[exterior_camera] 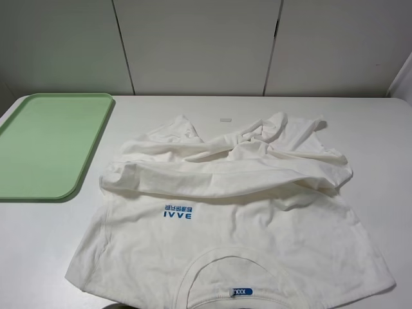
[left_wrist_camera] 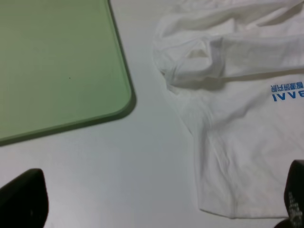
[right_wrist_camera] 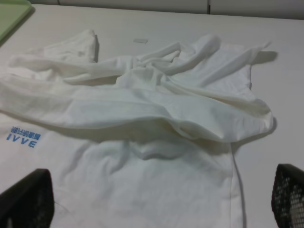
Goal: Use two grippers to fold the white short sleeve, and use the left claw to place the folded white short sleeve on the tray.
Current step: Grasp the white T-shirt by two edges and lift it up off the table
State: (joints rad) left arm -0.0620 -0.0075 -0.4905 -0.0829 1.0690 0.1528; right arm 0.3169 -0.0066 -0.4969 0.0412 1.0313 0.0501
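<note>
White short sleeve (exterior_camera: 238,219) is held by neither arm. The left gripper (left_wrist_camera: 159,194) has its jaws spread wide with nothing between them. Its two black fingers (left_wrist_camera: 21,202) show only at the corners of its wrist view, one over the shirt, the other above bare white table (left_wrist_camera: 142,161). That spot is just off the tray (left_wrist_camera: 57,61), past its rounded near corner, with the shirt's side edge close beside it. The right gripper (right_wrist_camera: 156,194) is also spread wide and holds nothing. Its fingers (right_wrist_camera: 26,202) frame the smooth part of the shirt (right_wrist_camera: 156,190), on the side far from the tray. I cannot tell how high either gripper hangs above the surface.

In the high view the shirt lies just right of the pale-green tray (exterior_camera: 48,145), near its long edge but not touching it. A strip of table (exterior_camera: 38,244) shows between them. The blue "IVVE" print (exterior_camera: 177,214) sits on the flat half, towards the tray. The blue neck label (exterior_camera: 239,291) is at the collar, at the near table edge. The far half is thrown back over the middle in a crumpled, twisted roll. A small white tab (exterior_camera: 225,119) lies on the table beyond it, level with the tray's far end.
</note>
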